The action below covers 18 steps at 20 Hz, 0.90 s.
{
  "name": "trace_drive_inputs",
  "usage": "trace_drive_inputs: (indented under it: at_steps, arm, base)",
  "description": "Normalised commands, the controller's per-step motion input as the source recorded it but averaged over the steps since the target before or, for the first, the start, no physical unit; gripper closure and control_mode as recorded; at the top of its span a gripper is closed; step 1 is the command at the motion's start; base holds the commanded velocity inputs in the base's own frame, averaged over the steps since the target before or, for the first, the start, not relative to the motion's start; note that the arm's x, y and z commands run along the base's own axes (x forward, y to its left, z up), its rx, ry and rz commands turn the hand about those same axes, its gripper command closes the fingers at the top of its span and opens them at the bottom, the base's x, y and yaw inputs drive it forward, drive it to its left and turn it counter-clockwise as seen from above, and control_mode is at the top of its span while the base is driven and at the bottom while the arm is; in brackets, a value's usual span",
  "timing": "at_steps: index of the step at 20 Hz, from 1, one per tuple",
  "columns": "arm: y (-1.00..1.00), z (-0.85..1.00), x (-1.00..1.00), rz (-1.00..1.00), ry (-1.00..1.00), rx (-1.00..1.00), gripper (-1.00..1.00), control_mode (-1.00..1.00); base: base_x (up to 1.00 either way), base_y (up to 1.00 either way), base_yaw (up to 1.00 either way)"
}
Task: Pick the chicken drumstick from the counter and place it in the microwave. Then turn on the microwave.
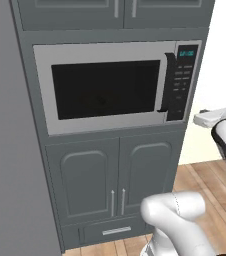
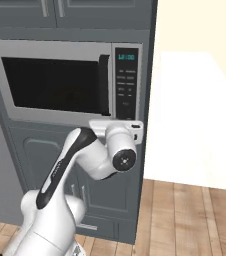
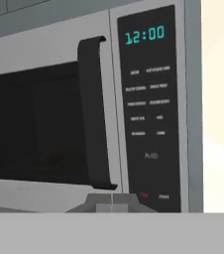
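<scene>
Grey cabinet wall [image 1: 85,180] | microwave [image 1: 50,55] built in, door closed, drumstick not discernible behind dark window | gripper [image 3: 112,199] pinched together, empty, low before keypad [image 3: 147,106] | bottom-row buttons lie just ahead, slightly right of fingertips

A glossy white arm [image 2: 75,165] of rounded segments, with black joint bands and round end caps.

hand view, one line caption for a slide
Shut gripper close to the microwave keypad, door closed, display reading 12:00.
</scene>
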Motion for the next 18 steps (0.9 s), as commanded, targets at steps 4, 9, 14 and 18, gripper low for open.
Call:
trace_drive_inputs:
  at_steps: [4,9,14,18]
  arm:
    - [0.00,-0.25,0.44,0.09,0.00,0.00,1.00,-1.00]
    - [-0.03,-0.18,0.51,0.07,0.00,0.00,1.00,-1.00]
    - [-0.09,-0.20,0.47,0.06,0.00,0.00,1.00,-1.00]
    - [-0.18,-0.25,0.28,0.06,0.00,0.00,1.00,-1.00]
  base:
    - [0.00,0.00,0.00]
    - [0.00,0.00,0.00]
    - [0.00,0.00,0.00]
    - [0.00,0.00,0.00]
